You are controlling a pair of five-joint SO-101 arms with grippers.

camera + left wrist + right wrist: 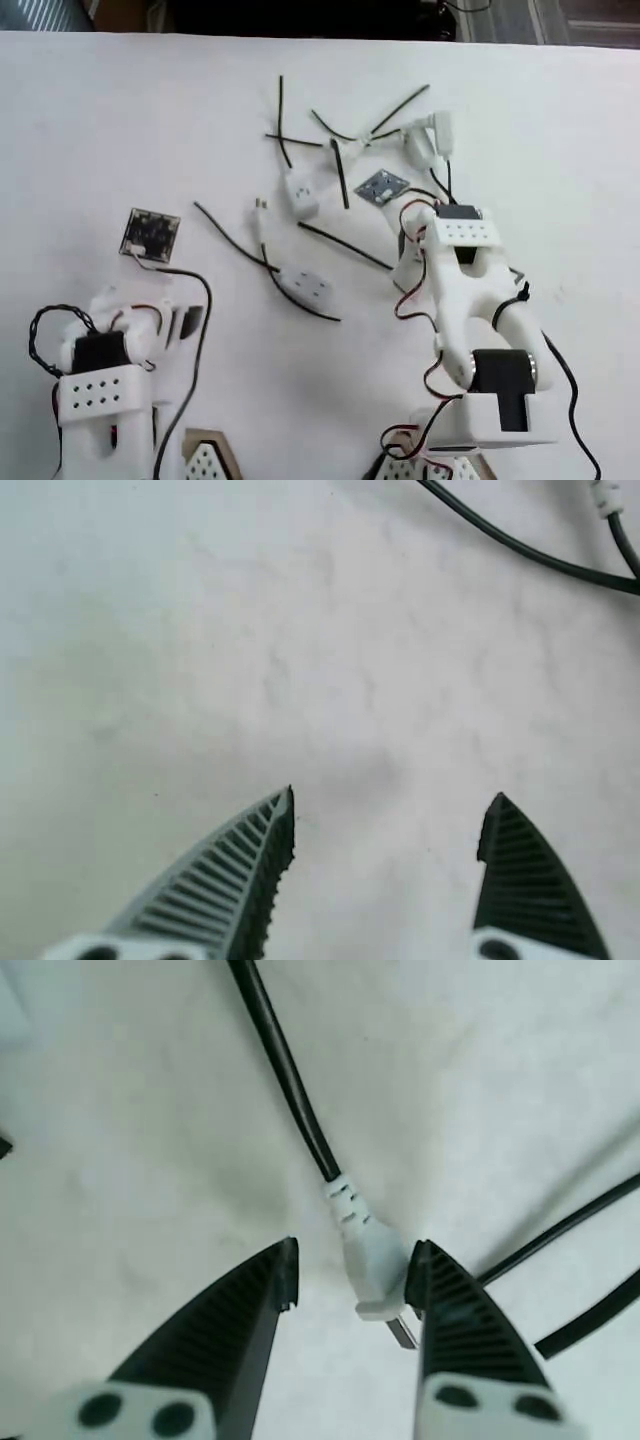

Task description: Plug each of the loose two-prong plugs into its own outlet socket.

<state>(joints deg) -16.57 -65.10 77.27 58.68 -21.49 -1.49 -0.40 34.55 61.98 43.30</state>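
Grasp step: the right claw (355,1250), spread, straddles the white two-prong plug (372,1265) on the tabletop (130,1110); next, it should pinch the plug body squarely. The left claw (393,795), spread, hangs well apart from the plug.

counter (250,660): was white, lay beneath left pincer (393,795) and right pincer (356,1244) | perforated wood-rimmed panels (205,462): sat at counter's near edge, well behind both pincers
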